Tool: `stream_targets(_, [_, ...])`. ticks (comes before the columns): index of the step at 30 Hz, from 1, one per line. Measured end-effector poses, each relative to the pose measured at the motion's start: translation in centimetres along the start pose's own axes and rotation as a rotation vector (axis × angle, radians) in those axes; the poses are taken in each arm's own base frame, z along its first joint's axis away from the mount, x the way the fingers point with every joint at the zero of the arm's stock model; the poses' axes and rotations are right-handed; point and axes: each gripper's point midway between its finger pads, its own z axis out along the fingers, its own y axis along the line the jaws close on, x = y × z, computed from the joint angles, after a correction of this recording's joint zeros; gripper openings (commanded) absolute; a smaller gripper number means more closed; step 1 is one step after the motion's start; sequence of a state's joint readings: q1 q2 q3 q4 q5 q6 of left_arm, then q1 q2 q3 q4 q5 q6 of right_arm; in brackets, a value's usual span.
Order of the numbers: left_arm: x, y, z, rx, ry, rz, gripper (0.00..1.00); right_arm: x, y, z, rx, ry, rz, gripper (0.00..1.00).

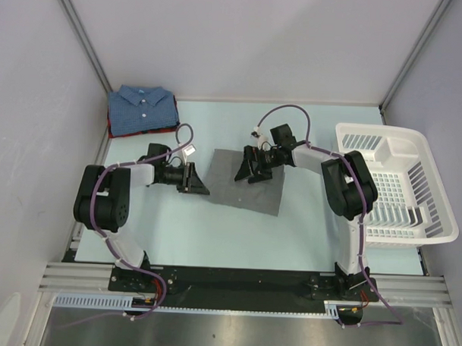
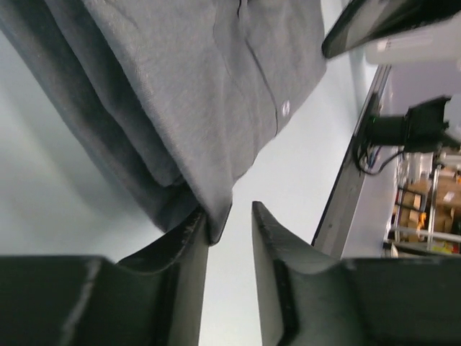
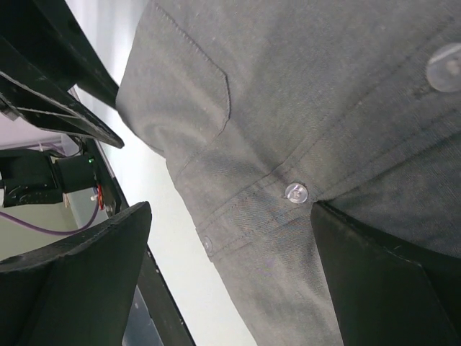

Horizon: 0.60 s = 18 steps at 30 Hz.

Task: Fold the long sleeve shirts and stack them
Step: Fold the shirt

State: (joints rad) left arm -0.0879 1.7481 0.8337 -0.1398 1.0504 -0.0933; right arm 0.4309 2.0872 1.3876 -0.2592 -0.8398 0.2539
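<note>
Your grey shirt [image 1: 249, 190], likely soft and limp, lies flat beneath the wide-spread right claw [image 1: 250, 170], its folded edge at the tips of the slightly open left claw [image 2: 230, 213], so pinch every layer there.

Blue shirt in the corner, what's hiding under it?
A bit of dark red shirt peeks out beneath the folded blue shirt. The rest is covered, so I can't see it.

Left gripper [image 2: 230, 220]: the grey shirt [image 2: 202, 94] corner passes behind one fingertip of the parted jaws, and contact cannot be determined. Beyond both sets of jaws, the cloth is cut off by the picture edges. Well past the left jaws, the dark red shirt [image 1: 109, 128] shows only as a sliver under the blue shirt [image 1: 142, 109].
</note>
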Motion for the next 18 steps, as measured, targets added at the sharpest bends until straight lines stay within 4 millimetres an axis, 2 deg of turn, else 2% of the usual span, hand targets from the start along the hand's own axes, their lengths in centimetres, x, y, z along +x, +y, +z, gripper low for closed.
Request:
stream_targets(2, [0.8,0.1,-0.1,-0.002,0.030,0.006,0.31,-0.1,-0.1,-0.1,0.001,-0.002,0.001,1.00])
stream_targets(6, [2.4,0.5,-0.5,-0.024,0.080,-0.016,0.40,-0.1,-0.2,-0.1,0.001,-0.003,-0.002,1.00])
stream_targets(10, [2.5,1.6,-1.3,-0.074,0.071,-0.044,0.49,0.0,-0.2,-0.2,-0.006,0.002,-0.023,1.00])
stream_targets(13, [1.5,2.4,-3.1,-0.120,0.019,-0.037,0.56,0.1,0.1,-0.4,-0.017,0.008,-0.046,1.00])
stream_targets(16, [0.3,1.0,-4.4,-0.124,-0.013,0.039,0.65,0.2,1.1,-1.2,-0.027,0.012,-0.057,1.00])
stream_targets(18, [-0.7,-0.8,-4.5,-0.101,-0.004,0.119,0.74,-0.1,3.0,-2.4,-0.048,0.004,-0.073,1.00])
